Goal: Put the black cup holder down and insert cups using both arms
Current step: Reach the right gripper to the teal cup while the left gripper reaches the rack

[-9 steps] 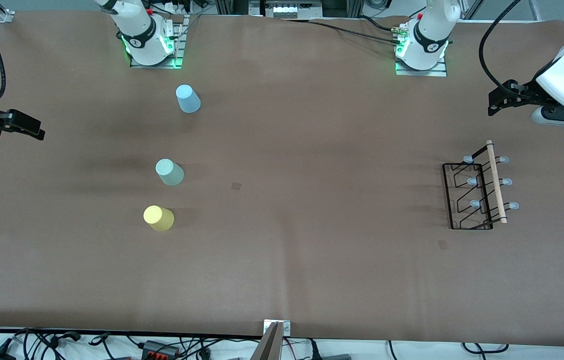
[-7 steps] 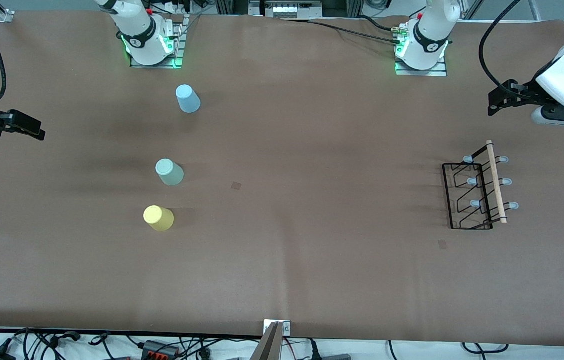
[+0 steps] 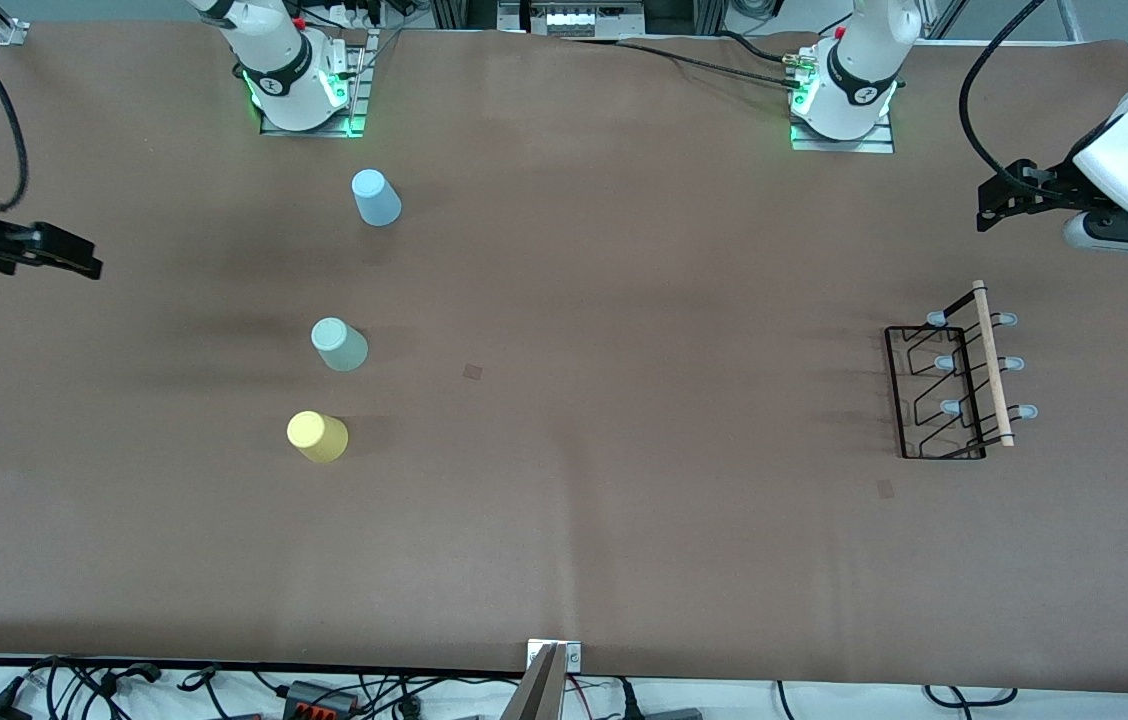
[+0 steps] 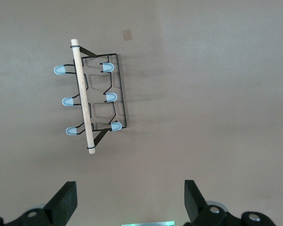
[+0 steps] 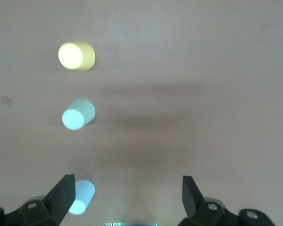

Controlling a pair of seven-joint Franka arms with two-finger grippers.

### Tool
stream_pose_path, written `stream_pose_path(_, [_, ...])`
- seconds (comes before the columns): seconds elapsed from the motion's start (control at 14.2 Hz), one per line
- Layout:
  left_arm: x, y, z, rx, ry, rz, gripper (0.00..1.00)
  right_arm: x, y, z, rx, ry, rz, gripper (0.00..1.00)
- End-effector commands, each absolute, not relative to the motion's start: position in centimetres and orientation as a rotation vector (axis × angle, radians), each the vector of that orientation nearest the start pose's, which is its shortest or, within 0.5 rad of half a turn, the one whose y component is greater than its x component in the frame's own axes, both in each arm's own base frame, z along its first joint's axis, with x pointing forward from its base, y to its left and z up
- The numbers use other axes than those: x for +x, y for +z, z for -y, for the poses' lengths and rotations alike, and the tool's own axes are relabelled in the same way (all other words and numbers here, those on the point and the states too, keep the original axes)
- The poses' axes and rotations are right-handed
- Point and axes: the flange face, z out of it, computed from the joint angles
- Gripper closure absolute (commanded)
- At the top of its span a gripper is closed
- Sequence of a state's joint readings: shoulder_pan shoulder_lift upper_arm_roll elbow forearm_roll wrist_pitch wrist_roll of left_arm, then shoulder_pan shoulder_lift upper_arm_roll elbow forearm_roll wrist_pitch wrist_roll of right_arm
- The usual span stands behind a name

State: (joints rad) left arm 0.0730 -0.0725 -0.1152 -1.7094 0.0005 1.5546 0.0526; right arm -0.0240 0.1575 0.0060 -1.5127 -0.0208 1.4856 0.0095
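The black cup holder [image 3: 991, 370] stands on the brown table toward the left arm's end, wooden rod on top, blue-grey pegs to both sides. It also shows in the left wrist view [image 4: 83, 104]. Three cups stand upside down toward the right arm's end: light blue [image 3: 376, 198] farthest from the camera, pale green [image 3: 339, 345], yellow [image 3: 317, 437] nearest. My left gripper [image 3: 986, 206] hangs open and empty over the table beside the holder [image 4: 130, 202]. My right gripper [image 3: 84, 266] hangs open and empty by the table's end, apart from the cups [image 5: 127, 195], with yellow [image 5: 76, 56], green [image 5: 78, 115] and blue [image 5: 81, 197] below it.
The arms' bases [image 3: 302, 90] [image 3: 844, 100] stand along the table's edge farthest from the camera. Cables and a metal bracket [image 3: 554, 660] line the near edge. Bare brown table lies between the cups and the holder.
My right gripper has shifted a little toward the cups. The left arm, the holder and the cups have not moved.
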Motion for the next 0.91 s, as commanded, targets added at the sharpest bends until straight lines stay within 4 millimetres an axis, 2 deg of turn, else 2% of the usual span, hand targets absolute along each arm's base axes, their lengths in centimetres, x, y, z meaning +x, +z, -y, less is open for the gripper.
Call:
stream_pose_path(0.0, [53.2, 59.6, 2.0, -3.117, 0.154, -0.172, 0.0, 58.4, 53.0, 0.7, -3.088, 0.486, 0.003, 0.0])
stream_pose_path(0.14, [53.5, 59.3, 2.0, -3.12, 0.161, -0.155, 0.0, 57.6, 51.3, 0.4, -3.058, 0.539, 0.0, 0.0])
stream_pose_path(0.28, [54.3, 57.6, 0.7, -3.122, 0.211, -0.123, 0.0, 55.8, 50.6, 0.3, -3.069, 0.487, -0.015, 0.0])
stream_pose_path(0.42, [55.3, 55.1, 0.5, -3.123, 0.286, -0.126, 0.0, 52.6, 48.4, 0.0, -3.086, 0.384, -0.024, 0.0])
stream_pose_path(0.49, [55.4, 54.8, -0.1, -3.118, 0.293, -0.124, 0.0, 51.1, 47.0, -0.1, -3.095, 0.327, -0.044, 0.0])
stream_pose_path(0.56, [55.9, 53.6, -0.7, -3.115, 0.326, -0.125, 0.0, 49.8, 45.3, -1.2, -3.105, 0.286, -0.071, 0.0])
stream_pose_path(0.7, [56.8, 50.0, -3.3, -3.121, 0.389, -0.064, 0.0, 48.2, 42.3, -3.8, -3.119, 0.196, -0.128, 0.0])
stream_pose_path(0.77, [57.5, 47.7, -4.2, -3.128, 0.377, -0.044, 0.0, 47.7, 41.3, -5.4, -3.124, 0.146, -0.122, 0.0])
stream_pose_path(0.84, [58.2, 46.4, -4.5, -3.128, 0.291, -0.043, 0.0, 47.8, 40.3, -5.9, -3.126, 0.105, -0.119, 0.0])
